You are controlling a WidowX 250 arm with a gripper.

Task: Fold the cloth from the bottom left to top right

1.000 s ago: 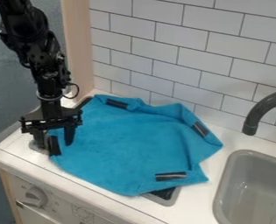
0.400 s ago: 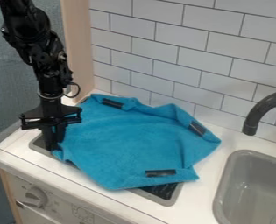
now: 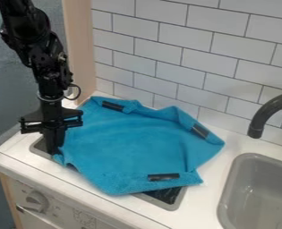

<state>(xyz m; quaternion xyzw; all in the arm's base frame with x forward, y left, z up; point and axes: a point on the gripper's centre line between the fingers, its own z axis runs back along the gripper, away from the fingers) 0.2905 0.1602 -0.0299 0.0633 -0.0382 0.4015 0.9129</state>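
- Here we are at the kitchen counter (image 3: 206,203), and our blue cloth (image 3: 131,143) takes the middle of the frame, reaching over toward the left, spread wide and rumpled!
- In from the upper left drops the black arm (image 3: 40,53), its hand (image 3: 54,153) hanging down at the cloth's left edge.
- And look at that grip: we see the fingers drawn together, with a bunched bit of cloth pinched at their tips.
- Just right of the fingertips, we spot the edge rumpling up into a small fold.
- Three dark strips ride on the cloth: one at its upper left (image 3: 112,106), one at its right (image 3: 199,131), one near its lower edge (image 3: 163,177).
- Under it all, we catch a grey-rimmed dark panel (image 3: 174,199), peeking out at the lower middle and again by the hand.
- Over at the lower right sits the grey sink (image 3: 238,197), the dark faucet (image 3: 264,114) curving above, white tiles (image 3: 197,49) behind!
- Lower left, a knob (image 3: 36,201) on the front.
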